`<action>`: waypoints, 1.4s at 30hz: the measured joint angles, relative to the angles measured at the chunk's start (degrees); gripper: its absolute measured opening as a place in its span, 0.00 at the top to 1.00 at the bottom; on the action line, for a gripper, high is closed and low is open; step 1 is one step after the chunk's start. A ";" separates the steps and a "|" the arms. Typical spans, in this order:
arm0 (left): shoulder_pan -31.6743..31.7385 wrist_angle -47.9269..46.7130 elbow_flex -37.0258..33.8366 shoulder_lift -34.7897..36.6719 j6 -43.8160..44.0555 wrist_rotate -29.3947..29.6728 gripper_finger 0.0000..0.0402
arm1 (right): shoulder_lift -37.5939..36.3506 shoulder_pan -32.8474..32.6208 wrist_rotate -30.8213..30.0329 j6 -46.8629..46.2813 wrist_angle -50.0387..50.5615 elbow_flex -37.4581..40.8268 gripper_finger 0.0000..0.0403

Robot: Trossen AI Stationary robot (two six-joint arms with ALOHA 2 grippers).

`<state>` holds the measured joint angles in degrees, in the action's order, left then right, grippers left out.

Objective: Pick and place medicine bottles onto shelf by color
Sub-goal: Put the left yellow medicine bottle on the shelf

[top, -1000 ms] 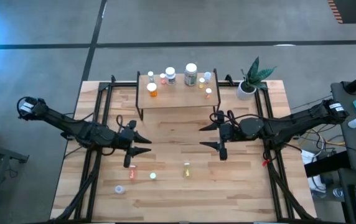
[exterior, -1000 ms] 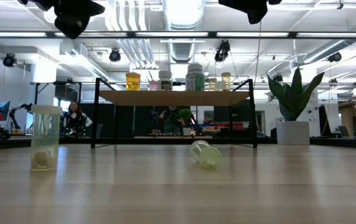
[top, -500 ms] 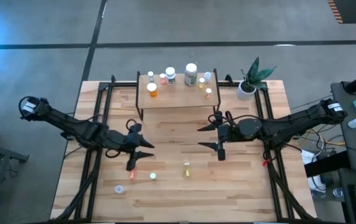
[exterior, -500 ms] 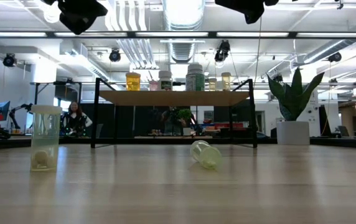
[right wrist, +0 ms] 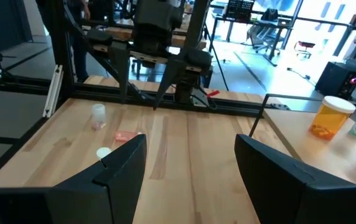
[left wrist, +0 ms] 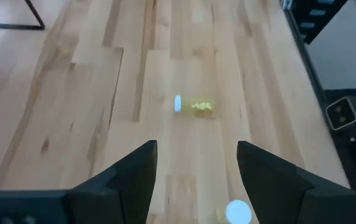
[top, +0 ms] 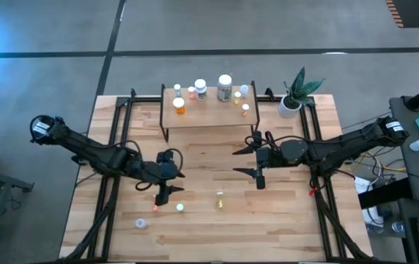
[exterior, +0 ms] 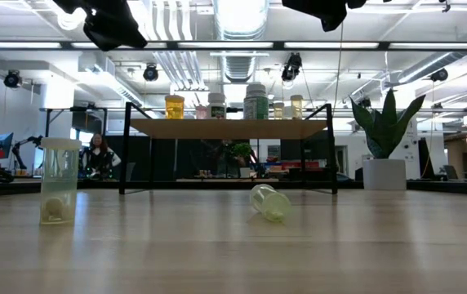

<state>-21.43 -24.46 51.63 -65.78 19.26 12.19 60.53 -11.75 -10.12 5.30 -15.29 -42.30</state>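
My left gripper (top: 171,185) is open and empty above the table's middle left, over the loose medicine bottles; its fingers (left wrist: 196,149) frame a yellow bottle (left wrist: 195,106) lying on its side (top: 220,199). An upright yellowish bottle (top: 180,207) stands on its base (exterior: 58,180). A pink bottle (top: 154,207) and a clear one (top: 141,222) sit nearby. My right gripper (top: 236,162) is open and empty in front of the shelf (top: 208,117), which carries several bottles (top: 225,86).
A white pot with a green plant (top: 291,103) stands at the far right corner. Black frame rails (top: 114,147) run along both sides of the table. The shelf's thin black legs (exterior: 124,155) stand on the far half. A person (exterior: 99,153) sits in the room behind.
My left gripper has moved toward the table's right and near edges, closer to the loose bottles, staying open. The bottles and my right gripper have kept still.
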 joint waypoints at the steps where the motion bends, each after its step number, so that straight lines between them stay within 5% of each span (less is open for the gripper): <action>1: 0.00 -0.40 0.48 -0.61 -0.03 -0.27 0.49 | 0.00 0.00 0.00 -0.02 -0.01 0.00 0.42; 31: -3.58 -9.00 8.65 -17.26 7.41 -11.62 0.48 | 0.04 0.00 -0.04 -1.22 -0.04 0.24 0.42; 42: -4.12 -9.21 8.87 -23.86 8.90 -11.48 0.36 | 0.31 0.00 -0.01 -2.36 0.00 0.35 0.42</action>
<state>-25.55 -33.66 60.50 -89.64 28.16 0.71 60.84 -11.75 -10.13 2.94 -15.29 -41.95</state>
